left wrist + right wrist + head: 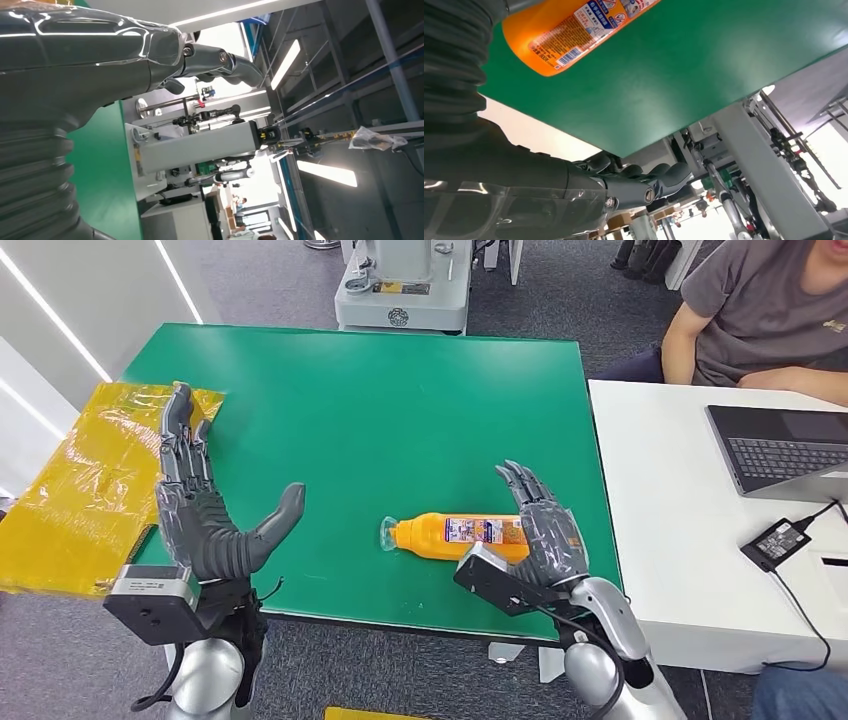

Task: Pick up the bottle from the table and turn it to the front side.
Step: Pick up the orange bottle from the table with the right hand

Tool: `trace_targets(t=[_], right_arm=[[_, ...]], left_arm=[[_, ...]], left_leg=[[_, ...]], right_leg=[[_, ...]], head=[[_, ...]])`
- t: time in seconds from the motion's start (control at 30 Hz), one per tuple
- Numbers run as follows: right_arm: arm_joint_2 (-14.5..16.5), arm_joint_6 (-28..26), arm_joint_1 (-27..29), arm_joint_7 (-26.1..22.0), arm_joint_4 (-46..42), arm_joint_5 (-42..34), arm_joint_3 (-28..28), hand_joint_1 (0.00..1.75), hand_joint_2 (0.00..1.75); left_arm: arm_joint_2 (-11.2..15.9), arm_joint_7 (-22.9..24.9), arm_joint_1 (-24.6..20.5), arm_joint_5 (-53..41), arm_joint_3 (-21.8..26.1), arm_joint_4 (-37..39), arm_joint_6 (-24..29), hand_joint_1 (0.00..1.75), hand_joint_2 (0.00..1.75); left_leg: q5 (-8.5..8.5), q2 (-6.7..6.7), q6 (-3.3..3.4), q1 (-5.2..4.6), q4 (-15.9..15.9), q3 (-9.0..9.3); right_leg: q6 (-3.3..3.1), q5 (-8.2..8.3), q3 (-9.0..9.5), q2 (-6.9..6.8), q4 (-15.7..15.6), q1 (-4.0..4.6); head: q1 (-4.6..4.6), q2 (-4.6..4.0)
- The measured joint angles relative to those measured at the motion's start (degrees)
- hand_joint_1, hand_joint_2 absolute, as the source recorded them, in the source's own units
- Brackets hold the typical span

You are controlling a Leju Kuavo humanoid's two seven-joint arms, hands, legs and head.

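Bottle (462,537) lies on the green table (400,410), base hidden behind the open right hand (545,530), seemingly ungripped; left hand (200,510) open.

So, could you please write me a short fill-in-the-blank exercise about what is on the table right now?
1. The orange bottle lies on its ____ on the table.
2. The table's top is ____ in colour.
3. The robot's ____ hand is the one next to the bottle.
4. The left hand holds ____.

Missing words: side; green; right; nothing
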Motion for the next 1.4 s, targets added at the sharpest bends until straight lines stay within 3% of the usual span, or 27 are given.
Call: trace_targets(t=[0.33, 0.6, 0.77, 1.4], right_arm=[[-3.3, 5.86, -6.1, -0.4, 11.71, -1.15, -0.12, 0.0, 1.75], [-4.71, 12.25, -16.92, -3.0, 25.68, -2.47, 2.79, 0.0, 1.75], [-4.69, 13.14, -22.38, -3.43, 33.71, -3.28, 5.41, 0.0, 1.75], [-3.3, 14.62, -26.32, -5.28, 45.44, -5.98, 10.48, 0.0, 1.75]], left_arm=[[0.07, -0.15, -0.22, 1.34, -0.04, 0.67, 0.06, 0.0, 1.75], [0.07, -0.09, -0.88, 2.12, -0.89, 1.36, 0.41, 0.0, 1.75], [0.07, 0.16, -2.1, 2.6, -1.46, 2.11, 0.34, 0.0, 1.75], [0.42, -0.06, -4.5, 5.47, -2.78, 5.01, 2.24, 0.0, 1.75]], left_leg=[[-0.04, 0.0, 0.07, 0.0, 0.05, -0.01], [-0.04, 0.01, 0.07, 0.0, 0.12, 0.0], [-0.04, -0.01, 0.08, 0.0, 0.13, -0.01], [-0.05, -0.02, 0.1, 0.0, 0.13, -0.02]], right_leg=[[0.01, 0.01, 0.02, 0.0, 0.0, 0.0], [0.02, 0.03, 0.04, 0.02, 0.02, 0.0], [0.02, 0.03, 0.05, 0.0, 0.02, 0.0], [0.03, 0.03, 0.06, 0.0, 0.01, 0.01]], head=[[0.0, 0.0], [0.0, 0.0], [0.0, 0.0], [-0.01, 0.0]])
